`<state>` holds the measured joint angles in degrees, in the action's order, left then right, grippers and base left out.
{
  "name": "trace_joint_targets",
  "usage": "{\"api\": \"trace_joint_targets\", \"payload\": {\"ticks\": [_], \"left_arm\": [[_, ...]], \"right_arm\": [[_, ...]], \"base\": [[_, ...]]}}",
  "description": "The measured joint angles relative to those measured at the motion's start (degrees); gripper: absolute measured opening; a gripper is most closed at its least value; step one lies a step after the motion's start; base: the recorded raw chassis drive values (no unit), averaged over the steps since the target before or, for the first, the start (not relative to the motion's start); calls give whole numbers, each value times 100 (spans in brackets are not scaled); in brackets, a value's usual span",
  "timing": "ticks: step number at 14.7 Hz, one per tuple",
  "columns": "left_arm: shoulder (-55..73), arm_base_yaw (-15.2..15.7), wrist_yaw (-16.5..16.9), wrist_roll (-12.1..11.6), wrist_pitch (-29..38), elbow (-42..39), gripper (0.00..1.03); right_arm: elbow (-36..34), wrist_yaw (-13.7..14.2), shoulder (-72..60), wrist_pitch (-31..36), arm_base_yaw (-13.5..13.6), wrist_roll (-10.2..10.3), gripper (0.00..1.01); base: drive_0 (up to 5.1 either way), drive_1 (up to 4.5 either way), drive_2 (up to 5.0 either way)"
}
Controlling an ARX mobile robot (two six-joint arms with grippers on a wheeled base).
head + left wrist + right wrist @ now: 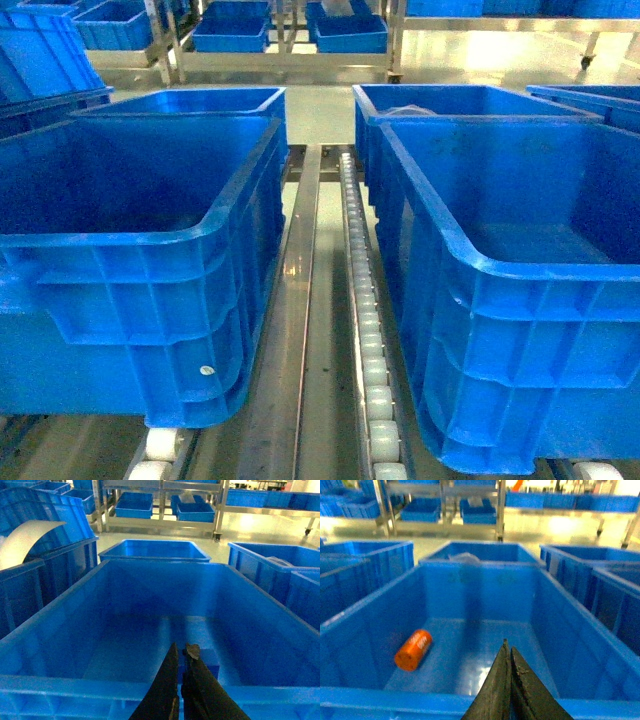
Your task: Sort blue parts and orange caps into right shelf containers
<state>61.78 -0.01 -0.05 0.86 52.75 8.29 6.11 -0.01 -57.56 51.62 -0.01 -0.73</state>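
Hovering with clenched, empty fingers, the left gripper [181,652] and right gripper [509,652] are awaiting a pick, probably the orange cap [413,650] lying in the right crate [600,635].

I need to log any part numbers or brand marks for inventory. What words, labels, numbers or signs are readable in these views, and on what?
No text can be read in any view.
Orange cap, lying on its side in the deep blue crate ahead of the right gripper: pale markings on its side, too blurred to read.
Blue crates in the head and left wrist views: no label visible.
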Motion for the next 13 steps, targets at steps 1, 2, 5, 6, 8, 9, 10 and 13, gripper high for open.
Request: {"api": "trace_joint_targets", "payload": {"ticks": [1,2,5,6,8,9,10,13], "left_arm": [[-85,0,0,0,367,-236,2],[-166,0,0,0,201,-350,2],[-859,0,0,0,-315,-584,2],[-1209,0,0,-2,-560,-595,2],[-1812,0,0,-2,-1132,-726,2],[-2120,0,0,-2,-1397,-765,2],[-2417,0,0,-2,-1631,-765,2],[-3222,0,0,-2,-2371,-767,2]], "right_arm": [[-199,0,20,131,0,7,1],[-345,-2,219,-120,0,9,1],[-422,0,1003,-614,0,9,1],[-472,-2,1296,-892,0,9,1],[-533,0,1886,-1412,0,11,1],[-533,0,2190,-1679,0,9,1],[-533,-2,2452,-1930,0,9,1],[-535,0,3187,-2614,0,11,1]], "base": [[0,0,0],[0,0,0],[0,0,0],[0,0,0],[0,0,0],[0,0,0],[0,0,0],[0,0,0]]}}
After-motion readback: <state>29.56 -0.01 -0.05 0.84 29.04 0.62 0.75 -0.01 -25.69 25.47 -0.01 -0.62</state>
